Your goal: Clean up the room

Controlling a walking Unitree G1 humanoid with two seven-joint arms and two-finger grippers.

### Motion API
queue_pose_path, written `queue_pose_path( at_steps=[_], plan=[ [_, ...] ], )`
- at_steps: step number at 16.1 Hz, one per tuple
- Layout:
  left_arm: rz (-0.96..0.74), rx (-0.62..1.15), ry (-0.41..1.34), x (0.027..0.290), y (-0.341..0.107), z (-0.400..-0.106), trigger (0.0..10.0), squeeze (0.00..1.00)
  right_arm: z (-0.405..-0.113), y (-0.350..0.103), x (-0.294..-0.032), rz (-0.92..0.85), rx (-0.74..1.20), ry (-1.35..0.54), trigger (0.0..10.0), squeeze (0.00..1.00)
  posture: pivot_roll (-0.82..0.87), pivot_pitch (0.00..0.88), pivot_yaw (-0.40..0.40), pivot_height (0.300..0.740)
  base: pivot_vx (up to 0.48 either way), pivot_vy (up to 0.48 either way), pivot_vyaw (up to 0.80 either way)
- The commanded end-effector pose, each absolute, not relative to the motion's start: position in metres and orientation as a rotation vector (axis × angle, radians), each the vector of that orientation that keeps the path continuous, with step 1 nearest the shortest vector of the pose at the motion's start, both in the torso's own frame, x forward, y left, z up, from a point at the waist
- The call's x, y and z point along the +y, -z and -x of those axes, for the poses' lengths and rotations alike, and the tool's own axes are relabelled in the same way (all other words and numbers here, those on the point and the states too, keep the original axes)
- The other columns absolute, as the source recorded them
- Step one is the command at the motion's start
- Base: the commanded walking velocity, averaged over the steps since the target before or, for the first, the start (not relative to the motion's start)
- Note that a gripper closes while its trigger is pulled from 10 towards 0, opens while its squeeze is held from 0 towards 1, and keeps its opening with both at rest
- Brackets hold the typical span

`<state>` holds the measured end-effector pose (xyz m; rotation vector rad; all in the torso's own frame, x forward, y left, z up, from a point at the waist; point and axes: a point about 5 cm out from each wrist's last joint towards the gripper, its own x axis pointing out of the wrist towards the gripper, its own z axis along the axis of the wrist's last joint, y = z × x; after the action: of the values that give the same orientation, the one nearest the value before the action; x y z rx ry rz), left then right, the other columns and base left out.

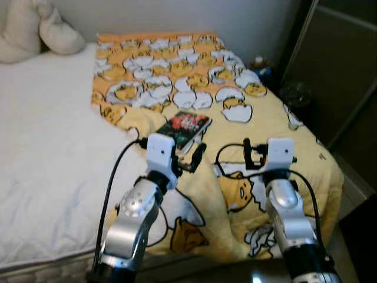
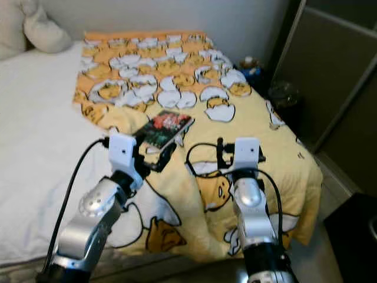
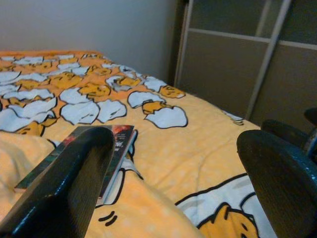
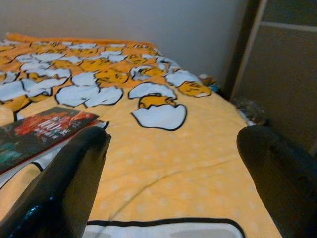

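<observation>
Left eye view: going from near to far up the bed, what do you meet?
Left claw → book → yellow cartoon blanket's far edge → cream pillows.

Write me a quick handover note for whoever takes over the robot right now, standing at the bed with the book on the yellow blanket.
Left gripper: jaws open, holding nothing, raised over the yellow blanket just short of the book.
Right gripper: jaws open, holding nothing, raised over the blanket to the right of the book.
The book lies flat on the blanket, near its rumpled edge beside the white sheet. Pillows sit at the far left corner.
Done: nothing picked up yet.
Left: probably take the book with the left gripper and put it away; the blanket may still need straightening.
</observation>
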<state>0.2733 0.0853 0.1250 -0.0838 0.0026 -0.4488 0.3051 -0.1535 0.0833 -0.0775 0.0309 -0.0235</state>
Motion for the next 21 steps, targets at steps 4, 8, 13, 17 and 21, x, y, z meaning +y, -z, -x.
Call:
queue_pose_path(
  at_steps=[4, 8, 13, 17, 21],
  plan=[
    [0.111, -0.014, 0.414, 0.092, -0.13, -0.276, 10.0, 0.0, -0.308, -0.085, -0.144, 0.081, 0.033, -0.006, 10.0, 0.0, 0.02, 0.001, -0.011, 0.719, 0.407, -0.164, 0.47],
    [0.073, 0.016, 0.352, 0.098, -0.125, -0.279, 10.0, 0.0, -0.309, -0.085, -0.143, 0.085, 0.037, -0.014, 10.0, 0.0, 0.02, 0.001, -0.016, 0.719, 0.22, 0.0, 0.69],
    [0.129, 0.138, 0.046, 0.145, -0.094, -0.266, 10.0, 0.0, -0.295, -0.083, -0.154, 0.027, 0.001, -0.027, 10.0, 0.0, 0.0, 0.0, -0.018, 0.719, 0.0, 0.0, 0.66],
    [0.039, 0.082, 0.187, 0.128, -0.1, -0.26, 10.0, 0.0, -0.285, -0.071, -0.157, -0.003, 0.047, -0.026, 10.0, 0.0, 0.01, 0.0, -0.024, 0.719, 0.0, 0.0, 0.32],
    [0.055, 0.049, 0.263, 0.115, -0.108, -0.266, 10.0, 0.0, -0.292, -0.078, -0.153, 0.007, 0.018, -0.033, 10.0, 0.0, 0.0, 0.0, -0.017, 0.719, 0.198, -0.404, 0.0]
  ],
)
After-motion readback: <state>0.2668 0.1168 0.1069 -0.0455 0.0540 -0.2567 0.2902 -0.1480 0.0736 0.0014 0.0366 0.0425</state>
